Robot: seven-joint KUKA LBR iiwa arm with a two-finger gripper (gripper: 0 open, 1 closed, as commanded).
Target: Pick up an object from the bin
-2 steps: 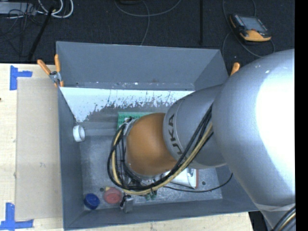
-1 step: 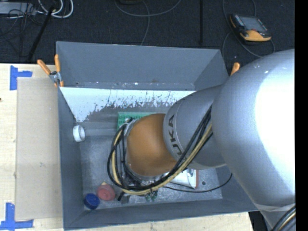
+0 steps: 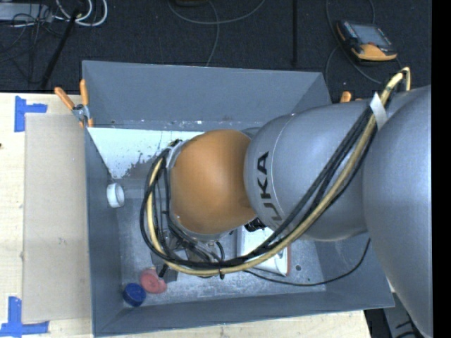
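My gripper [image 3: 192, 248] sits low in the bin's front half, mostly hidden under the arm's orange cover and cables. Just to its front left lies a small red round disc [image 3: 151, 282], close to the gripper's dark lower end. A blue cap [image 3: 133, 294] rests beside the disc, nearer the front left corner. To the gripper's right, a flat white card-like thing with an orange edge [image 3: 273, 260] lies on the floor, partly covered by the arm.
A small white cylinder [image 3: 115, 194] lies against the bin's left wall. The big grey arm covers the bin's right half, and its cables loop around the orange cover down to the floor near the front wall.
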